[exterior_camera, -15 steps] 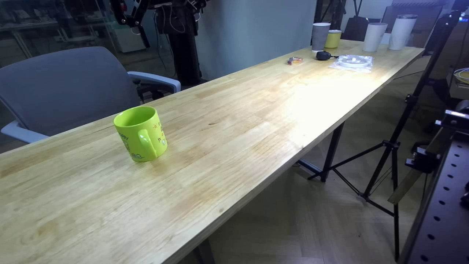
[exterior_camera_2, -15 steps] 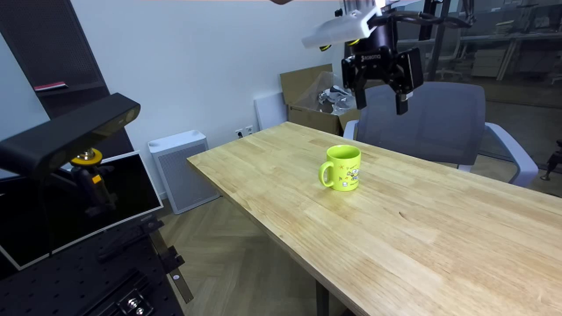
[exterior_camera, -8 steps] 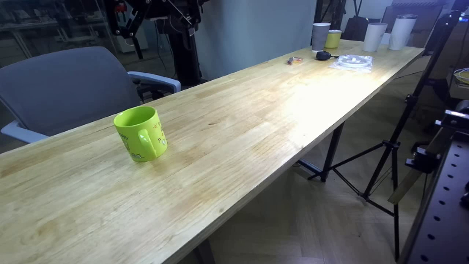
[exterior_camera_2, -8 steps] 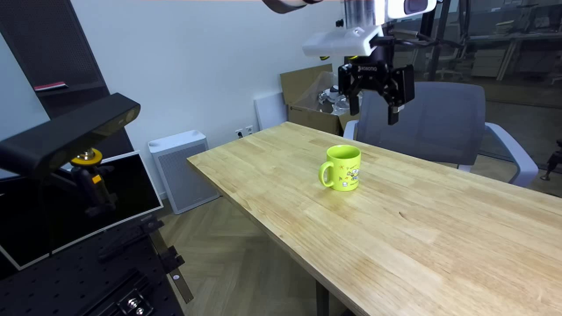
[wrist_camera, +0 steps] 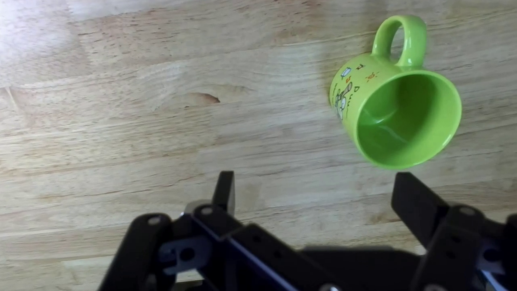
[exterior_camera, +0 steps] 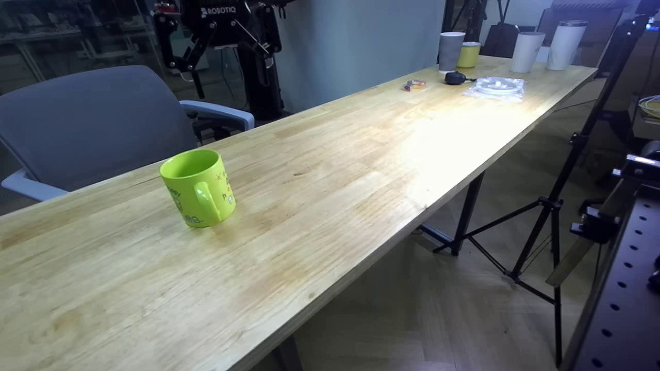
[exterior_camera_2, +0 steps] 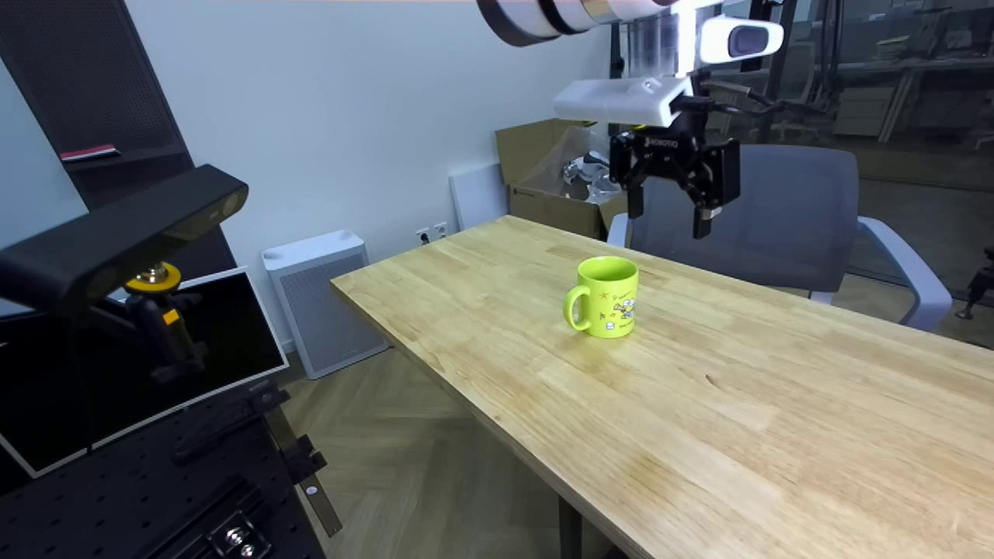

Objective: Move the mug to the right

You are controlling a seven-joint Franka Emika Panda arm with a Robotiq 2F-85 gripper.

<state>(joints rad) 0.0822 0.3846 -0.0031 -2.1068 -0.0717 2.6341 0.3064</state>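
The lime-green mug (exterior_camera: 198, 188) stands upright on the wooden table, and it also shows in an exterior view (exterior_camera_2: 608, 299). In the wrist view the mug (wrist_camera: 404, 117) lies at upper right, its handle pointing to the top of the picture and its green inside visible. My gripper (exterior_camera_2: 669, 217) is open and empty, in the air above and behind the mug towards the chair. In the wrist view the gripper (wrist_camera: 315, 178) has its fingers wide apart, with bare table between them. The right finger (wrist_camera: 416, 202) appears just below the mug's rim, apart from it.
The wooden table (exterior_camera: 319, 206) is long and narrow. A grey chair (exterior_camera: 98, 123) stands at its edge beneath the arm. At the far end are a grey cup (exterior_camera: 451, 51), a yellowish cup (exterior_camera: 468, 55), pale cups (exterior_camera: 527, 52) and a plastic-wrapped item (exterior_camera: 497, 86). A cardboard box (exterior_camera_2: 555, 202) stands behind.
My gripper has moved down towards the table over the last second and stays open. The mug has not moved.
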